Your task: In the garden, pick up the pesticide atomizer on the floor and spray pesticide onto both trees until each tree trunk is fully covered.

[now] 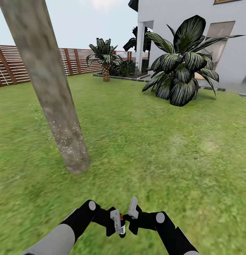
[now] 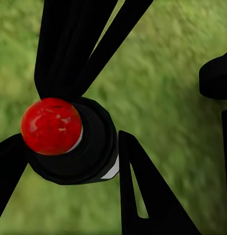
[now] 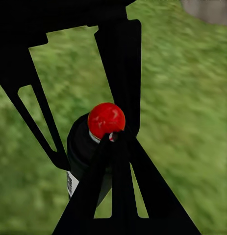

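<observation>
Head view looks down over a green grass lawn [image 1: 147,141], where both black arms meet low at the picture's bottom edge. Between them stands the small pesticide atomizer [image 1: 122,226], a dark bottle with a red spot at its top, upright just above the grass. The left gripper [image 1: 117,220] has its grey-tipped fingers against the bottle's side and appears closed on it. The right gripper [image 1: 132,214] sits just beside the bottle on the other side, one grey fingertip raised above it; whether its claw actually clamps the bottle cannot be told.

Ahead and to the left rises a thick, pale grey-brown mottled tree trunk [image 1: 48,85], leaning slightly, its base on the lawn well apart from the grippers. Fine white specks dot the lower part of the trunk near the ground. A brown horizontal-slat wooden fence [image 1: 16,65] runs along the far left edge of the lawn. A short palm [image 1: 105,56] and a broad dark-leaved shrub [image 1: 183,63] stand before a white house [image 1: 194,24].

Left wrist view shows the atomizer's black cap and red ball [image 2: 51,126] between black fingers [image 2: 142,196]. Right wrist view shows the same red ball [image 3: 106,120] touching a black finger [image 3: 120,73].
</observation>
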Available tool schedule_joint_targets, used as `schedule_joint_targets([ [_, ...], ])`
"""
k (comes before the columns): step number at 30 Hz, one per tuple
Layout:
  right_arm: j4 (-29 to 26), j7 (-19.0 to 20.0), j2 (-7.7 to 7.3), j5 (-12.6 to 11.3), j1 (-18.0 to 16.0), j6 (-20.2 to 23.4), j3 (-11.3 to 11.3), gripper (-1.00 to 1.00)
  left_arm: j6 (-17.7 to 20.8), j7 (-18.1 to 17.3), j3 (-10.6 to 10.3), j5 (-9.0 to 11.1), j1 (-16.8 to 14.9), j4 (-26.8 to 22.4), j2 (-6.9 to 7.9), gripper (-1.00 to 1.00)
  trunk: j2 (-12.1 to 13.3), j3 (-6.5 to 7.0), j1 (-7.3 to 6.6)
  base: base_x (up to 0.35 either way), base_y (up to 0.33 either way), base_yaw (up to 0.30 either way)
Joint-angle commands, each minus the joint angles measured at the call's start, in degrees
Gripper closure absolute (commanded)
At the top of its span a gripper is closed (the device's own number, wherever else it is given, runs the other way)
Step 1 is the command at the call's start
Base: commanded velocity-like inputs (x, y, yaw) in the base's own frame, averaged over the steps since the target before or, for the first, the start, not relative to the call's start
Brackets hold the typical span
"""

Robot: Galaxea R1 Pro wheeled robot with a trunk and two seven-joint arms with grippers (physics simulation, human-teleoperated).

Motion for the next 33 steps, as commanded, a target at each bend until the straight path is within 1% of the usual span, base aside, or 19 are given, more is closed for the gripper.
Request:
schedule_joint_targets([
  [1, 0.02, 0.01, 0.0, 0.16, 0.01, 0.0, 0.0, 1.0, -0.05, 0.0, 0.05, 0.4, -0.01, -0.03, -0.02, 1.0, 0.0, 0.0, 0.0, 0.0, 0.0, 0.0],
  [5, 0.02, 0.01, 0.0, 0.16, 0.01, 0.0, 0.0, 1.0, 0.0, 0.0, 0.07, 0.4, -0.01, 0.27, 0.15, 1.0, 0.0, 0.0, 0.0, 0.0, 0.0, 0.0],
  [7, 0.02, 0.01, 0.0, 0.16, 0.01, 0.0, 0.0, 1.0, 0.03, 0.0, -0.07, 0.18, -0.01, 0.32, 0.44, 1.0, 0.0, 0.0, 0.0, 0.0, 0.0, 0.0],
  [8, 0.02, 0.01, 0.0, 0.16, 0.01, 0.0, 0.0, 1.0, 0.04, 0.05, -0.11, -0.08, -0.01, 0.37, 0.95, 1.0, 0.0, 0.0, 0.0, 0.0, 0.0, 0.0],
  [11, 0.02, 0.01, 0.0, 0.16, 0.01, 0.0, 0.01, 1.0, 0.15, 0.1, -0.28, -0.41, -0.01, 0.4, 3.6, 1.0, 0.0, 0.0, 0.0, 0.0, 0.0, 0.0],
  [12, 0.02, 0.01, 0.0, 0.16, 0.01, 0.0, 0.01, 1.0, 0.18, 0.09, -0.29, -0.48, -0.01, 0.4, 4.23, 1.0, 0.0, 0.0, 0.0, 0.0, 0.0, 0.0],
  [17, 0.17, 0.01, 0.0, 0.24, 0.01, 0.0, 0.0, 1.0, 0.29, 0.01, -0.68, -0.66, 0.01, 0.41, 9.01, 1.0, 0.0, 0.0, 0.0, 0.0, 0.0, 0.0],
  [21, 0.27, 0.08, -0.12, 0.22, 0.01, 0.0, -0.08, 1.0, 0.34, 0.03, -0.7, -0.58, 0.68, 0.43, 11.74, 1.0, 0.0, 0.0, 0.0, 0.0, 0.0, 0.0],
  [22, 0.36, 0.09, -0.37, 0.24, 0.01, -0.01, -0.09, 1.0, 0.63, 0.14, -0.67, -0.57, 0.91, 0.49, 13.31, 1.0, 0.0, 0.0, 0.0, 0.0, 0.0, 0.0],
  [24, 0.47, 0.06, -0.6, 0.3, 0.01, -0.01, -0.14, 1.0, 0.83, 0.25, -0.56, -0.59, 0.97, 1.54, 13.7, 1.0, 0.0, 0.0, 0.0, 0.0, 0.0, 0.0],
  [25, 0.8, 0.03, -0.99, 0.32, 0.01, 0.0, -0.16, 1.0, 0.87, 0.3, -0.52, -0.62, 0.96, 2.14, 13.96, 1.0, 0.0, 0.0, 0.0, 0.0, 0.0, 0.0],
  [28, 3.68, 0.01, -2.98, 0.24, 0.01, -0.06, -0.29, 1.0, 0.96, 0.39, -0.36, -0.62, 0.96, 2.84, 14.98, 1.0, 0.0, 0.0, 0.0, 0.0, 0.0, 0.0],
  [30, 4.74, -0.05, -4.03, 0.11, 0.01, -0.08, -0.33, 1.0, 1.01, 0.78, -0.27, -0.56, 0.97, 2.93, 15.21, 1.0, 0.0, 0.0, 0.0, 0.0, 0.0, 0.0],
  [31, 4.85, -0.06, -4.49, 0.09, 0.01, -0.09, -0.34, 1.0, 1.04, 1.32, -0.24, -0.52, 0.99, 2.96, 15.23, 1.0, 0.0, 0.0, 0.0, 0.0, 0.0, 0.0],
  [32, 4.94, -0.28, -5.81, 0.02, 0.01, -0.11, -0.51, 1.0, 1.09, 3.34, -0.19, -0.32, 1.02, 3.25, 15.27, 1.0, 0.0, 0.0, 0.0, 0.0, 0.0, 0.0],
  [33, 4.98, -1.71, -7.07, -0.16, 0.01, -0.1, -2.24, -1.0, 1.13, 6.71, -0.05, -0.13, 1.23, 4.23, 15.27, 1.0, 0.0, 0.0, 0.0, 0.0, 0.0, 0.0],
])
